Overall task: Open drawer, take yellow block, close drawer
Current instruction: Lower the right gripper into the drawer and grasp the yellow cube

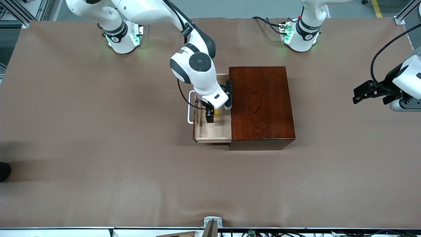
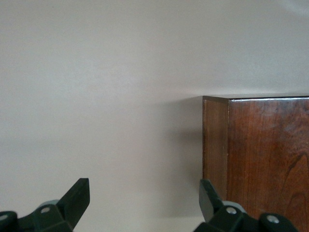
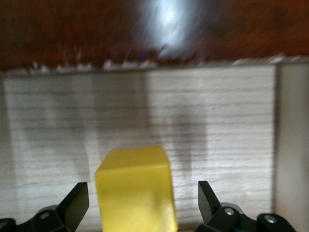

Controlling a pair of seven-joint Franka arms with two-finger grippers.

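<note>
Right tool (image 3: 140, 205) spread round yellow block (image 3: 135, 186) in open drawer (image 1: 213, 131); left tool (image 2: 142, 208) spread, waits over brown table (image 1: 98, 131).

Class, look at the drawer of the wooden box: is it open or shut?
Open. The drawer is slid out of the wooden box, its pale floor exposed, with the yellow block resting inside.

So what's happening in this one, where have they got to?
The drawer of the dark wooden box is pulled out, and the right end effector is down inside it, fingers open on either side of the yellow block without gripping it. The block rests on the drawer's pale floor. The left end effector waits, open, above the table toward its own end, holding nothing. The grasp and closing the drawer are not yet done.
</note>
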